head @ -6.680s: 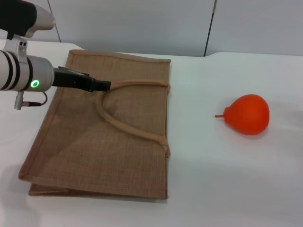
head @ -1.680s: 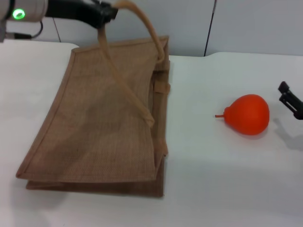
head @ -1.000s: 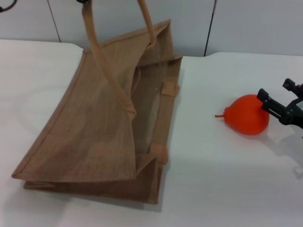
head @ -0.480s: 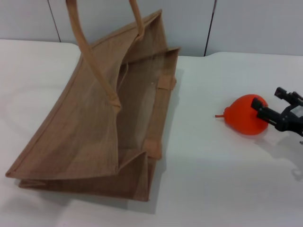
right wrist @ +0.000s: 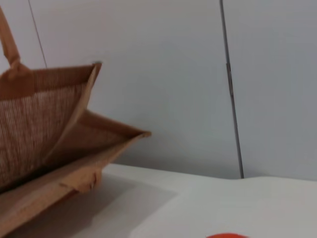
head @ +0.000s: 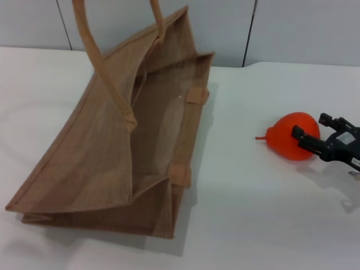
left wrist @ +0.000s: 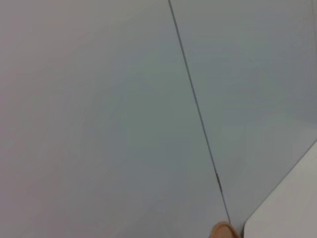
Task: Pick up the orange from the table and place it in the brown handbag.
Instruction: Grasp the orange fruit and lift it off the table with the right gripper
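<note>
The orange (head: pixel 283 140) lies on the white table (head: pixel 253 219) at the right, its stem pointing toward the bag. My right gripper (head: pixel 308 126) is open, with one finger (head: pixel 302 136) in front of the fruit's right side and the other (head: pixel 332 120) behind it. The brown handbag (head: pixel 107 140) stands tilted at the left with its mouth gaping toward the orange. One handle (head: pixel 98 56) is pulled taut up and out of the top of the head view. My left gripper is out of view. A sliver of the orange (right wrist: pixel 225 236) and the bag (right wrist: pixel 44 129) show in the right wrist view.
A grey panelled wall (head: pixel 292 28) runs behind the table. The bag's lower flap and second handle rest on the tabletop. Bare tabletop lies between the bag's mouth and the orange. A tip of the handle (left wrist: pixel 223 231) shows in the left wrist view.
The bag's upper side has been lifted higher by its handle, so the mouth gapes wider. My right gripper has slid left along the table, and its fingers now straddle the orange.
</note>
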Controlling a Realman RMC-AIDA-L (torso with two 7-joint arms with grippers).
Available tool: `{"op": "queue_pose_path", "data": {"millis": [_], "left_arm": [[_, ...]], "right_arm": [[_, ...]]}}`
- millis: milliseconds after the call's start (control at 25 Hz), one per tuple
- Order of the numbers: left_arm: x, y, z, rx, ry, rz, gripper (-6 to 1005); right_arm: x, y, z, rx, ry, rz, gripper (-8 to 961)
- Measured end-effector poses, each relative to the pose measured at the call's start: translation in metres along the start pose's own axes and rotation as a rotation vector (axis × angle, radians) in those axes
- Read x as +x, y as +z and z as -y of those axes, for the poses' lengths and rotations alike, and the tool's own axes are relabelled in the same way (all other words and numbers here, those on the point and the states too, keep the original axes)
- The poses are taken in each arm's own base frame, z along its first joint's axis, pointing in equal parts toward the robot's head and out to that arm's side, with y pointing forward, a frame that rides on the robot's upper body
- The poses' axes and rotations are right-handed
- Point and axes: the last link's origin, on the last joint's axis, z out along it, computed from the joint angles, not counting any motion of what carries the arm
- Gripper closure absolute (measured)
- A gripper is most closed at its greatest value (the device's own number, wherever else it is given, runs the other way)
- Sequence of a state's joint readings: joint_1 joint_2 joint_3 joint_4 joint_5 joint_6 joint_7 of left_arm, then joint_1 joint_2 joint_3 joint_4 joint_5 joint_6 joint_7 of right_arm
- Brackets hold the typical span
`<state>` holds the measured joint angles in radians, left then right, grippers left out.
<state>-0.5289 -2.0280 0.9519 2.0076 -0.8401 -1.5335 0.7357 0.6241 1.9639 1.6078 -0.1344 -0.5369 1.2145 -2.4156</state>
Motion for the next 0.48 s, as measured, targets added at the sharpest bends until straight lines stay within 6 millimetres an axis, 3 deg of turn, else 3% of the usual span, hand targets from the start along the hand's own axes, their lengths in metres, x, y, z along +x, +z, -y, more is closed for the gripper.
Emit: {"op": "queue_pose_path", "data": {"millis": [480], "left_arm": [[0.001, -0.003, 0.001, 0.005, 0.006, -0.001, 869]], "right_arm": [[-0.004, 0.015, -0.001, 0.0, 0.024, -0.033, 60]]}}
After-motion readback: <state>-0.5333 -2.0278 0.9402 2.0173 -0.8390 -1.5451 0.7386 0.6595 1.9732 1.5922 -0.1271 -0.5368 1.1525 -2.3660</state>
